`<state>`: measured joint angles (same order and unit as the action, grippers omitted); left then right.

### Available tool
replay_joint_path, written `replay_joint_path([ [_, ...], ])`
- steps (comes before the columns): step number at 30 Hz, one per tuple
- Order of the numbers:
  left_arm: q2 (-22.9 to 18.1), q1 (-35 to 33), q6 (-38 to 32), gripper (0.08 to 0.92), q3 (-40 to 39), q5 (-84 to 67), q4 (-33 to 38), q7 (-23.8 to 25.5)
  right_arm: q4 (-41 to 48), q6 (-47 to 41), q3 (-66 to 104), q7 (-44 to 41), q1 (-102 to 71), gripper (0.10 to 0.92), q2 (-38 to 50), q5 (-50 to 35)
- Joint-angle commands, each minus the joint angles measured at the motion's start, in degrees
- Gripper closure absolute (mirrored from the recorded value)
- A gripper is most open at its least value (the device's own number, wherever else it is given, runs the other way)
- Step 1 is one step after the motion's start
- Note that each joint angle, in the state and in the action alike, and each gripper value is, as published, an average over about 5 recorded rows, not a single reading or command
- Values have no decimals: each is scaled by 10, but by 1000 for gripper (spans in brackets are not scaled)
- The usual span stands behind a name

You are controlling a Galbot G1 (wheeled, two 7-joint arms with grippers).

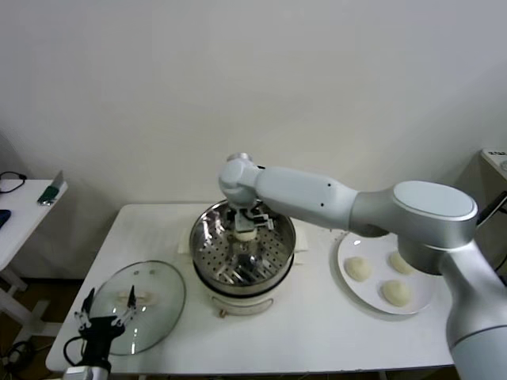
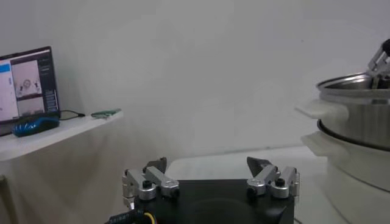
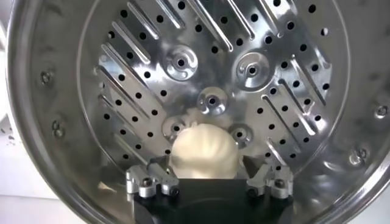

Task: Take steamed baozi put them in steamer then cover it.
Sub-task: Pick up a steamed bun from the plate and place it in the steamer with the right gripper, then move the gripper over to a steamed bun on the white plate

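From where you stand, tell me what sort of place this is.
Probably a lab or office set up as a cooking test bench: a steamer and plate on a plain white table, bare wall, and a laptop on a side desk.

Soft, even light fills the room, and the white wall [image 1: 158,95] grades to grey toward the corners. Bright glare streaks the shiny steamer [image 3: 55,91], whose perforated floor mirrors the bun [image 3: 203,152], while the glass lid [image 1: 162,297] shows a faint sheen. The laptop screen [image 2: 24,82] looks slightly soft.
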<state>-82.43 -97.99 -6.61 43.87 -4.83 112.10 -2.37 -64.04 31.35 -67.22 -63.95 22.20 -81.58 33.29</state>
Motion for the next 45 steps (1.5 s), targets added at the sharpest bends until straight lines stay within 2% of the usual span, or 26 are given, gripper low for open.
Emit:
replay_joint_path([
  [1,2,-4,1,177,-1,7,3,3,-42,-3,-2,-3,46,203,35,-52],
  [4,2,-4,1,177,-3,8,4,3,-71,-18,-12,-12,95,203,72,-118],
  [7,3,-4,-4,177,-4,9,4,5,-96,-65,-47,-15,161,202,123,-219],
  [14,9,-8,-8,177,-4,10,6,5,-152,-288,-185,73,284,203,260,-524],
  [17,12,-15,-13,177,-4,15,13,4,-172,-375,-217,75,295,203,317,-598],
  [20,14,-23,-24,177,-4,22,16,-1,-172,-437,-226,65,273,203,374,-637],
  [25,14,-26,-32,177,-2,21,18,-15,-165,-468,-196,62,179,203,454,-616],
  [30,14,-31,-32,177,1,22,22,-14,-148,-472,-98,54,29,203,493,-542],
  [38,7,-30,-31,177,-1,30,22,-12,-45,-454,3,31,-92,203,440,-441],
  [45,4,-34,-30,177,2,29,10,-12,26,-441,45,27,-138,203,396,-408],
])
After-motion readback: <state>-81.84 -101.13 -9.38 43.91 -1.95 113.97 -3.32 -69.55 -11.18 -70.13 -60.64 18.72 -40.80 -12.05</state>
